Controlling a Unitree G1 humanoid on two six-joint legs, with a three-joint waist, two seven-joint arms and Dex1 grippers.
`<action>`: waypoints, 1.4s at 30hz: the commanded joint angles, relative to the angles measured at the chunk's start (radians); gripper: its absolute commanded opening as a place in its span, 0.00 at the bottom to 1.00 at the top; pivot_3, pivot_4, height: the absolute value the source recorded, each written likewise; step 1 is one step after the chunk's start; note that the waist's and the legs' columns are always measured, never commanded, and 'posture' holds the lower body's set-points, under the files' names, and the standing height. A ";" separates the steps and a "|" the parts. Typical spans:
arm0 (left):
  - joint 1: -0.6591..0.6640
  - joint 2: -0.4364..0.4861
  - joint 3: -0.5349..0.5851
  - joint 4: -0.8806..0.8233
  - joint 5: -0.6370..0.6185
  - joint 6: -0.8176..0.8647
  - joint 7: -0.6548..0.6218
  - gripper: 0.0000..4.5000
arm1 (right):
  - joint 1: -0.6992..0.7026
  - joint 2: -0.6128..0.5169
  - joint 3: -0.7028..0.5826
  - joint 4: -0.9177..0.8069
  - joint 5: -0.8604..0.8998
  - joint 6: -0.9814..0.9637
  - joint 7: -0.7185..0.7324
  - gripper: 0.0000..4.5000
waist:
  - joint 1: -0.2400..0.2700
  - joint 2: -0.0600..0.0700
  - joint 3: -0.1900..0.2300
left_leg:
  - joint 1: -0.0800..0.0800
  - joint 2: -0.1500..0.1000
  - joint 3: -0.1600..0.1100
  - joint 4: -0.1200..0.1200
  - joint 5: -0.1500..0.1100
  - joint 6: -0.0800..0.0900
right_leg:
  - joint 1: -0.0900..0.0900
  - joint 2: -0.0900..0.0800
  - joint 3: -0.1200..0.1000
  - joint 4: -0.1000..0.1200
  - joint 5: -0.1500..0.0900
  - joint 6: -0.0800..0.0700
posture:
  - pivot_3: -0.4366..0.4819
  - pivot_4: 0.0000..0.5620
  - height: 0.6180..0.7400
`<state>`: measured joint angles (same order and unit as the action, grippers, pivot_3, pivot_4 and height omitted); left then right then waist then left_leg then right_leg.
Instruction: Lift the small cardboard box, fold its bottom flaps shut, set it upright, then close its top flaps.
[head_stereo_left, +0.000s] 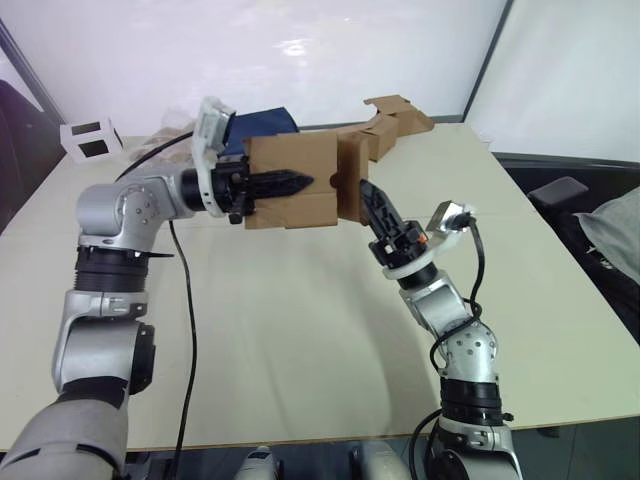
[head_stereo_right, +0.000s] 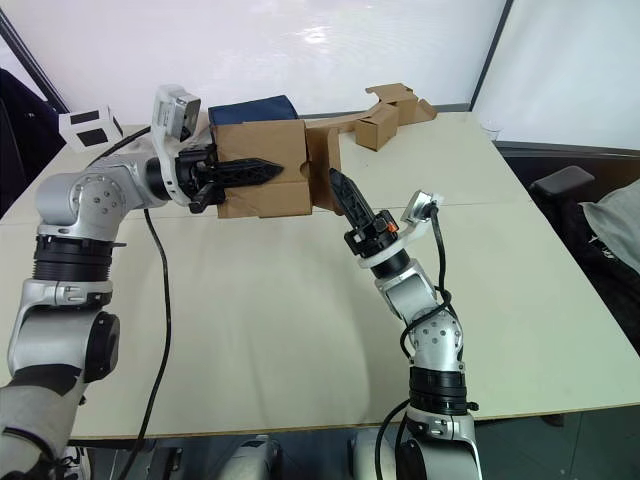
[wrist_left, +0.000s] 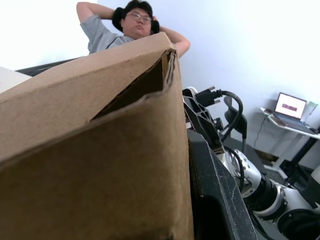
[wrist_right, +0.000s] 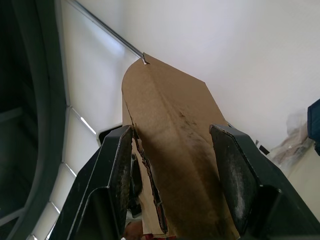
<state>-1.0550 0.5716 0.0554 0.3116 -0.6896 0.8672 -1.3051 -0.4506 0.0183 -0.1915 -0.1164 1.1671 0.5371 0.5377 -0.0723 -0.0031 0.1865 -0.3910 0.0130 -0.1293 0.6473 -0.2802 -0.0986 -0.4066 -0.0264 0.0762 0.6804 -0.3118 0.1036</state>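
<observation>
The small cardboard box (head_stereo_left: 290, 182) is held in the air above the surface (head_stereo_left: 300, 330), clear of it, in front of the robot at about chest height. The left tool (head_stereo_left: 300, 183) lies across the near wall of the box, one black finger (head_stereo_left: 285, 183) flat on the outside of the cardboard. The left wrist view shows a cardboard wall running up beside that finger, so the tool appears pinched on the wall; the inner finger is hidden.

The right tool (head_stereo_left: 368, 195) reaches up to the box's right end, where a flap (head_stereo_left: 352, 188) stands out from the rim. In the right wrist view its two fingers are spread, with the cardboard flap (wrist_right: 170, 145) lying between them and close against one finger; whether it is pressing cannot be told.

Judgement: the lift is done and the step in hand is folding the bottom flaps shut. The end of the box facing the right arm is not yet closed, as at least one flap stands open.

The next move calls for the right tool to push the flap inward across the opening while the left tool keeps the box steady. The remaining flaps at that end then need the same treatment before the box can be set upright.

Behind, on the surface, lie a dark blue object (head_stereo_left: 262, 125), other cardboard pieces (head_stereo_left: 395, 120) and a white box with black squares (head_stereo_left: 90, 140).
</observation>
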 joint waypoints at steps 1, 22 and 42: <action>-0.009 0.002 0.028 -0.026 -0.025 -0.001 -0.003 0.00 | -0.011 0.006 0.010 -0.028 -0.019 -0.016 0.003 0.56 | 0.001 0.000 0.000 | 0.000 0.000 0.000 0.000 0.000 0.000 | 0.000 0.000 0.000 0.000 0.000 0.000 | 0.48 0.27 1.00; -0.008 0.002 0.028 -0.024 -0.023 -0.002 -0.006 0.00 | -0.001 0.030 -0.028 -0.055 0.084 -0.013 -0.016 0.56 | 0.000 0.000 0.000 | 0.000 0.000 0.000 0.000 0.000 0.001 | 0.000 0.000 0.000 0.000 0.000 0.000 | 0.48 0.27 1.00; -0.005 -0.002 0.032 -0.042 -0.035 0.010 0.000 0.00 | -0.016 0.057 -0.006 -0.037 0.048 -0.022 -0.036 0.39 | 0.001 0.000 0.000 | 0.000 0.000 0.000 0.000 0.000 0.001 | 0.000 0.000 0.000 0.000 0.000 0.000 | 0.48 0.27 1.00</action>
<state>-1.0537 0.5661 0.0554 0.3015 -0.7007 0.8832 -1.3045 -0.4498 0.0633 -0.2016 -0.1295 1.1950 0.5171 0.4990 -0.0718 -0.0031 0.1865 -0.3910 0.0130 -0.1293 0.6473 -0.2805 -0.0980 -0.4067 -0.0265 0.0762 0.6804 -0.3118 0.1036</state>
